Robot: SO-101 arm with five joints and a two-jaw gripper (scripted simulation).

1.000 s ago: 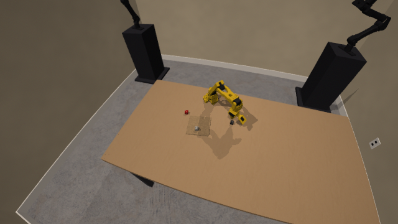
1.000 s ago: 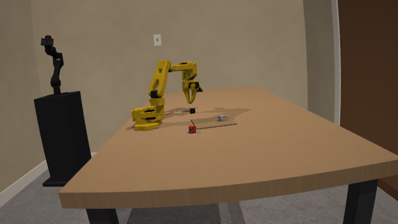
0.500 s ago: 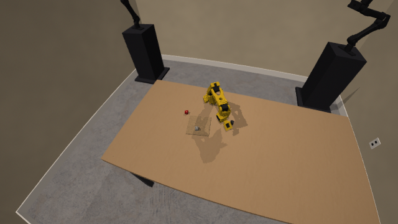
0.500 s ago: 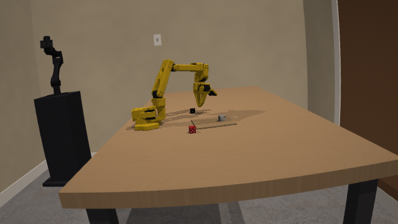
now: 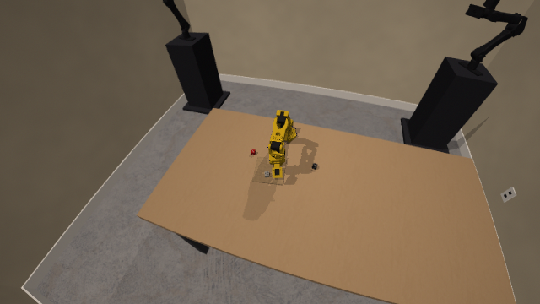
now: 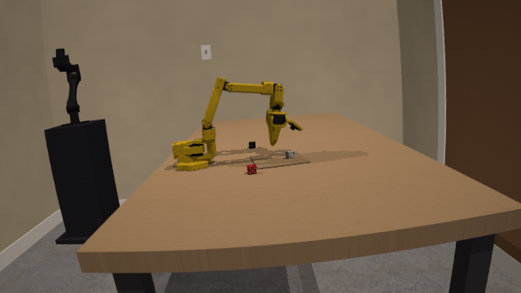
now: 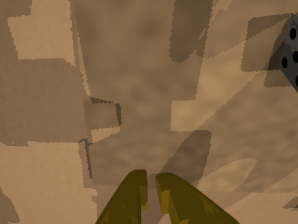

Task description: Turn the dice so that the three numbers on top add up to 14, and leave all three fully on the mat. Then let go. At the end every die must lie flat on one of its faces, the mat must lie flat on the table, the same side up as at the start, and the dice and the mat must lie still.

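In the top view, the red die (image 5: 253, 152) (image 6: 251, 169) lies off the mat (image 5: 258, 178) (image 6: 281, 163) (image 7: 140, 50), beyond its left side. The white die (image 5: 267, 174) (image 6: 290, 154) (image 7: 293, 55) sits on the mat; the gripper (image 5: 277, 172) (image 6: 273, 143) (image 7: 151, 175) hangs above the mat, fingers closed on nothing. The black die (image 5: 315, 166) (image 6: 251, 145) lies right of the mat. If the white die is next, open above it, square the fingers to opposite faces, then descend gently without scraping the mat.
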